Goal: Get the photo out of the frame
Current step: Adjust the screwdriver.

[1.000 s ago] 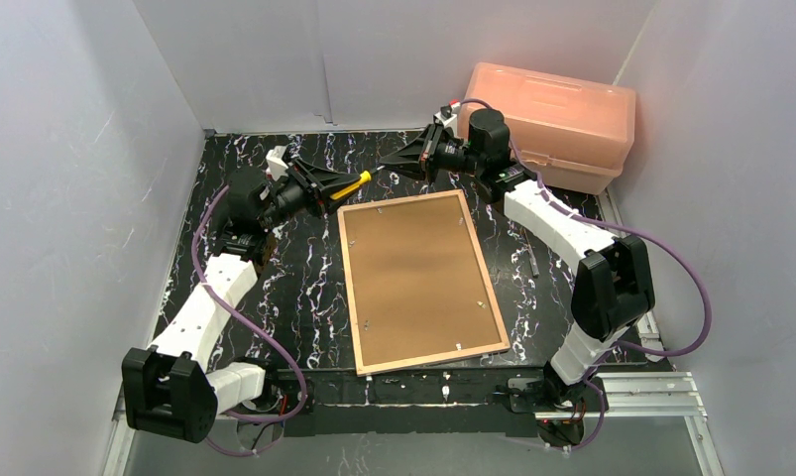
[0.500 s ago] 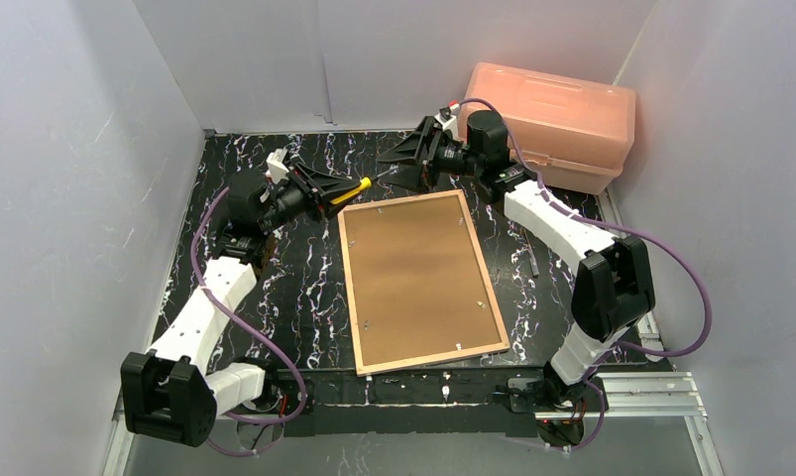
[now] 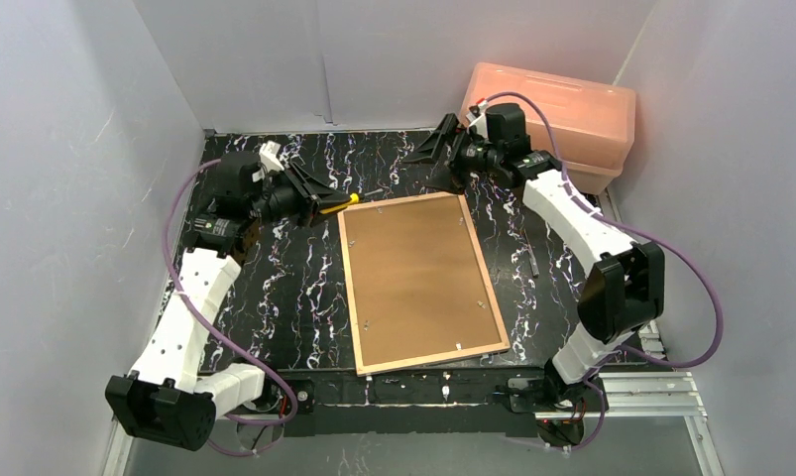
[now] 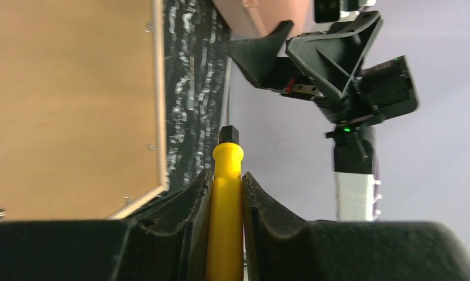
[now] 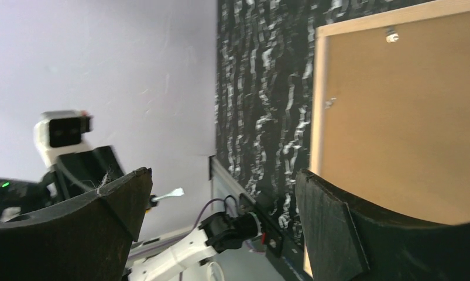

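The frame (image 3: pixel 348 288) is laid face down, likely so clips (image 5: pixel 390 35) can be reached by the screwdriver (image 4: pixel 225 193) gripped in left jaws; right jaws are spread, empty.

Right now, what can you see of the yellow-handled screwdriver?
The screwdriver has a smooth yellow handle, plastic by its look, a black collar and a thin metal shaft. The left gripper is shut on the handle, a finger either side. It hangs roughly level, shaft near the far left corner of the frame. The tip touches nothing.
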Controlling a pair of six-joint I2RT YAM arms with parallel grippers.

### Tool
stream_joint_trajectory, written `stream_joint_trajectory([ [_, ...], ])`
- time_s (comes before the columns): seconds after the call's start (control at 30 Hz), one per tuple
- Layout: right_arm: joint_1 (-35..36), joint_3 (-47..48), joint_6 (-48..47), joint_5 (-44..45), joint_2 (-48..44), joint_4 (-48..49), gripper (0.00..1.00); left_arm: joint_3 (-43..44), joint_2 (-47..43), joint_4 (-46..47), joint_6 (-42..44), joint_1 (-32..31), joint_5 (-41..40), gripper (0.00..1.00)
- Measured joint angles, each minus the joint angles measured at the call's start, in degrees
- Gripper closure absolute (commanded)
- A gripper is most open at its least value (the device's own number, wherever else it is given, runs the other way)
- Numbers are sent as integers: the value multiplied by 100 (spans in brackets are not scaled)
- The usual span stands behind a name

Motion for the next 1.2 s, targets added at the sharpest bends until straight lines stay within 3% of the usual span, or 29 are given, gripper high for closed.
stream_joint_trajectory([
  [0.23, -317, 50, -859, 684, -286, -1069, 1, 468, 15, -1596, 1296, 120, -673, 100],
  [0.57, -1014, -203, -1405, 1641, -437, -2142, 1, 457, 68, -2282, 1939, 992, -962, 100],
  [0.97, -994, -651, -2009, 3475, -529, -2850, 1, 127, 511, -2402, 1193, 1139, -1049, 100],
  [1.13, -1001, -846, -2555, 3510, -540, -3025, 2, -420, 474, -2173, 1025, 1139, -962, 100],
  [1.2, -1001, -940, -2852, 3346, -553, -2983, 8, -610, 415, -2017, 944, 1139, -944, 100],
])
